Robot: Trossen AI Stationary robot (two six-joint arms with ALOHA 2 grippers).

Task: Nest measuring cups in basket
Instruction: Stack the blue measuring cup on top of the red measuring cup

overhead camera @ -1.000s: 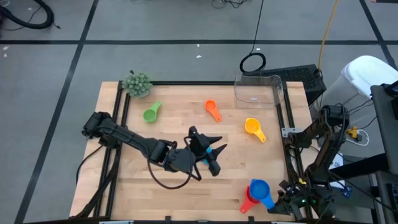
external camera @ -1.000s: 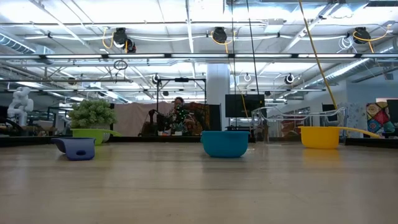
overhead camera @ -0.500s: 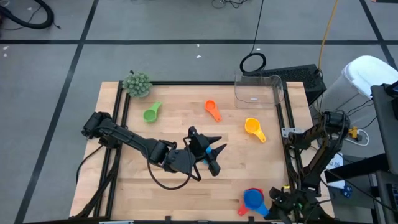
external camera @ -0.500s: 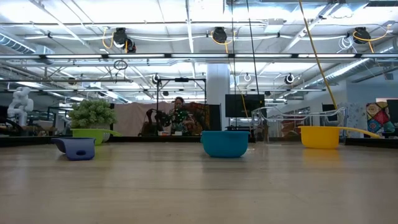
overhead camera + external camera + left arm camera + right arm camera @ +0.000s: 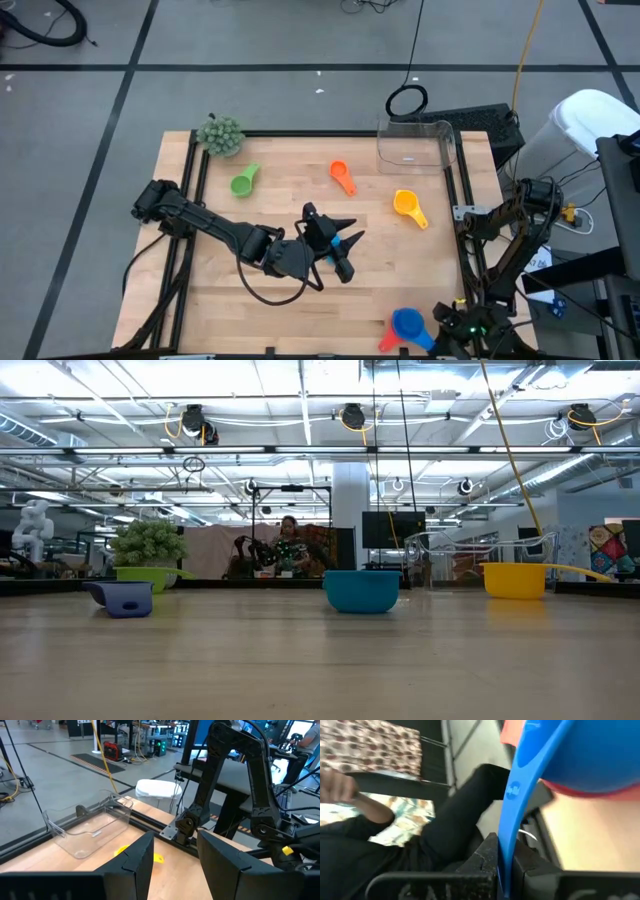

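Note:
A darker blue measuring cup (image 5: 407, 322) sits nested in the red cup (image 5: 387, 342) near the table's near right corner. My right gripper (image 5: 440, 333) is beside them, shut on the blue cup. My left gripper (image 5: 337, 226) hovers open over mid-table, above the light blue cup (image 5: 362, 590), which stands on its base. The yellow cup (image 5: 408, 206), orange cup (image 5: 342, 177) and green cup (image 5: 243, 181) lie apart on the wood. Another dark blue cup (image 5: 121, 598) shows in the low view. The clear basket (image 5: 415, 146) stands at the far right corner. My right gripper pinches the blue cup's flat handle (image 5: 512, 795) between its two fingers (image 5: 482, 857), the handle running straight out from between them. It comes roughly level from the table's near right corner. The blue bowl rests in the red cup (image 5: 506, 731); whether the pair touches the table, I cannot tell.
A fuzzy grey-green ball (image 5: 220, 133) sits at the far left corner. Black rails (image 5: 462, 215) run along the table's left and right sides. A black device (image 5: 490, 122) lies behind the basket. A person shows far behind the table (image 5: 288, 530).
My right gripper has come down a little, staying shut on the blue cup's handle. The blue cup and the red cup beneath it have moved together toward the near edge and slightly left.

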